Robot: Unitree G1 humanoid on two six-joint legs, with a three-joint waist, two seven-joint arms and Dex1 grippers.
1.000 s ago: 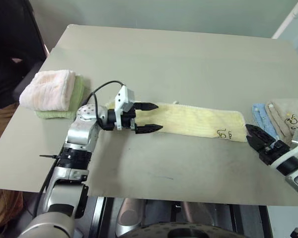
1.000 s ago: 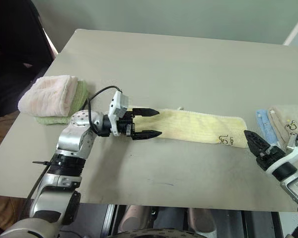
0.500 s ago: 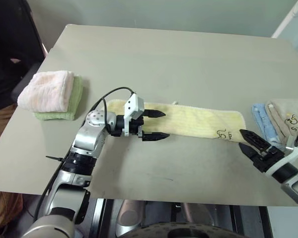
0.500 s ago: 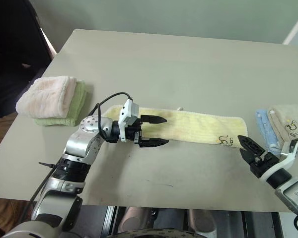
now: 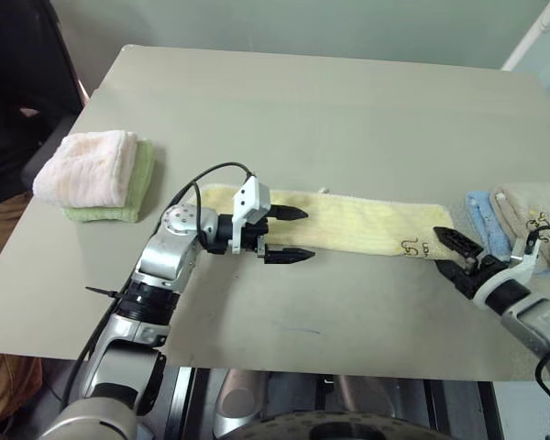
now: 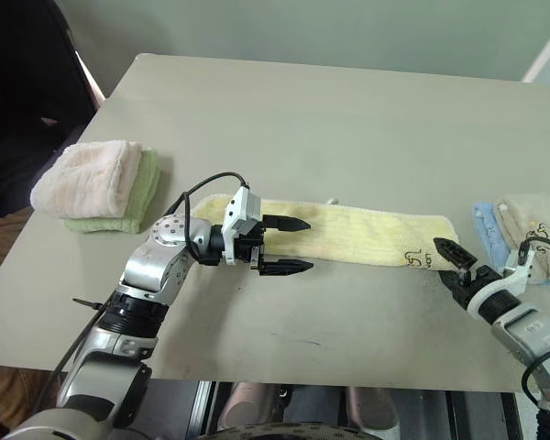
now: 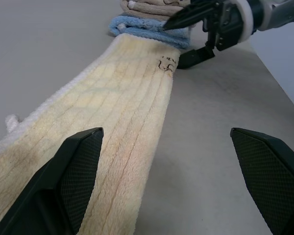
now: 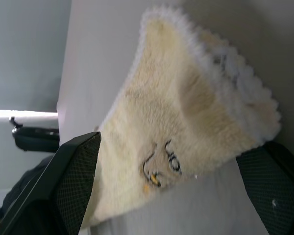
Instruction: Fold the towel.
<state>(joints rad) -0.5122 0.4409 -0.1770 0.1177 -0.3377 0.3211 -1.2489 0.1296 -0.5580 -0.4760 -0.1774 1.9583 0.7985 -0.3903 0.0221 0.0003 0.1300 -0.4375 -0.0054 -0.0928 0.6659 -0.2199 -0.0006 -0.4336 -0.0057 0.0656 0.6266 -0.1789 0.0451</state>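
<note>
Since a second ago the right claw (image 5: 446, 252) has edged a little to the left at the right end of the towel (image 5: 357, 223), and the left claw (image 5: 289, 234) has shifted to the right along the towel's left part; in the last half second it kept its place.

Nearest, the right claw is spread, one finger over the towel's right end beside the dark embroidered marks (image 5: 412, 247) and the other low at the counter (image 5: 348, 119) just beside that end; I cannot tell if it touches the cloth.

A little farther, one pale-yellow towel lies flat and stretched left to right across the middle of the counter. The left claw, also spread wide, points right, one finger over the towel and one over the bare counter, holding nothing.

At the right edge lie two small cloths: one blue (image 5: 482, 220), a small gap away from the towel's end, and one beige (image 5: 536, 213).

At the left side sits one stack of two folded towels, pink (image 5: 90, 165) on green (image 5: 133, 191).
</note>
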